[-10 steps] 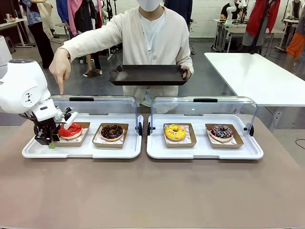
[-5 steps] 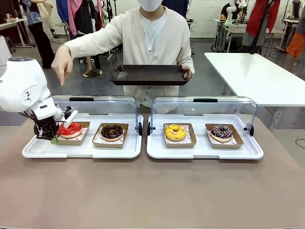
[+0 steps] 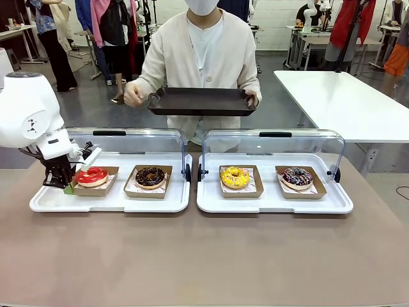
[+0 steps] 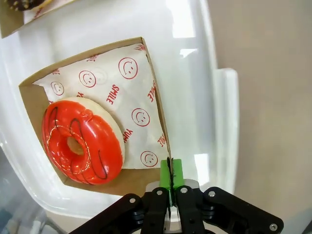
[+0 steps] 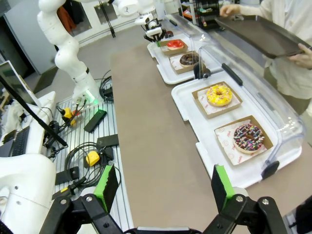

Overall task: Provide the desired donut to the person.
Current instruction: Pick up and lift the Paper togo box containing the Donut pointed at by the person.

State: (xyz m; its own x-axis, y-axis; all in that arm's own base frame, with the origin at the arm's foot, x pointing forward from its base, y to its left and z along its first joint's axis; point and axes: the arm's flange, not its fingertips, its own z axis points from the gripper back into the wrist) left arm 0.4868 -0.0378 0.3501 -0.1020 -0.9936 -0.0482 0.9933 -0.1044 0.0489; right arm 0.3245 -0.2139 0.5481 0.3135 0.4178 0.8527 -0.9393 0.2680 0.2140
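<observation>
The person's pointing hand had pulled back from above the white tray toward the handle of the dark tray, now held in the other hand beyond the white tray, likely ready to receive. The left tool sat a bit higher at the white tray's left end than before, and the carton had shifted with it.

In the wrist view the left tool was pressed together, pinching the carton's thin side wall. That is probably why it grips the edge: it moves the carton without touching the icing. The red donut, the one wanted, lay in its carton on printed paper inside the white tray, donut clear of the fingers.

The right tool was spread wide and held nothing, hanging over the worktop well away from the white tray.

The lift-out was judged as just starting, with the handover not yet done.
</observation>
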